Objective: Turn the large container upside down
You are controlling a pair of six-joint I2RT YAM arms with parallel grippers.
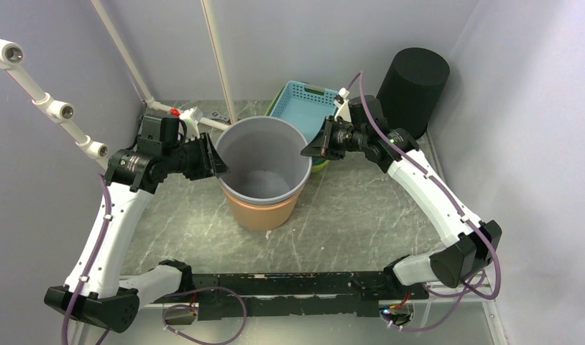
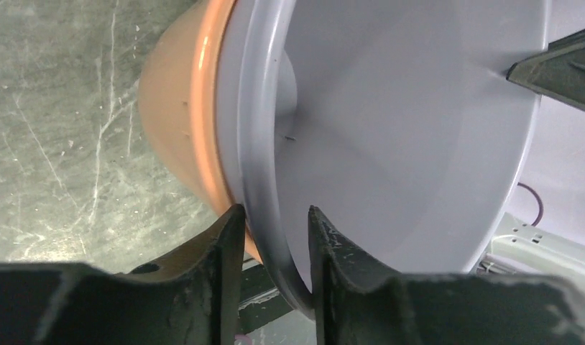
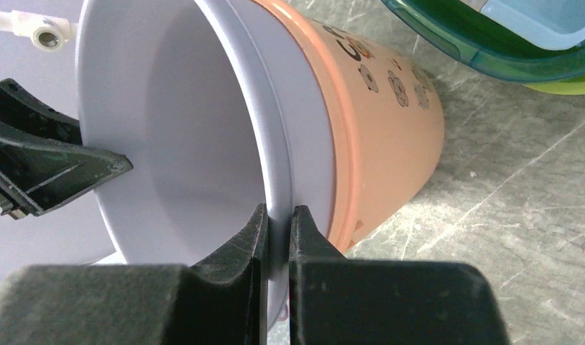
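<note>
**Item under inspection:** the large grey round plastic container (image 1: 264,154) stands upright, mouth up. It is nested in an orange plastic tub (image 1: 261,214) on the grey-green marbled worktop (image 1: 361,215), with its upper part standing proud of the tub.

**Left end effector (image 1: 219,167):** at the container's left rim. The overhead view shows only that it meets the rim. The left wrist view shows one finger outside the lip and one inside, standing apart with a gap on the inner side. It is open, not clamped.

**Right end effector (image 1: 309,149):** at the container's right rim, opposite the left. The right wrist view shows both fingers pressed flat against the grey wall, one on each side with no gap. It is closed on the container.

**Seen in one view only:**
- The right wrist view shows dark printed flowers and lettering on the tub's side (lettering partly hidden, not readable).
- A light-blue perforated plastic basket (image 1: 304,108) sits behind and right of the container, just beside its rim. Overhead, only a green edge shows beneath it. The right wrist view shows that edge as a teal rim over a lime-green one.
- A black cylinder (image 1: 412,86) stands farther right, well apart from the container, and appears overhead only.
</note>
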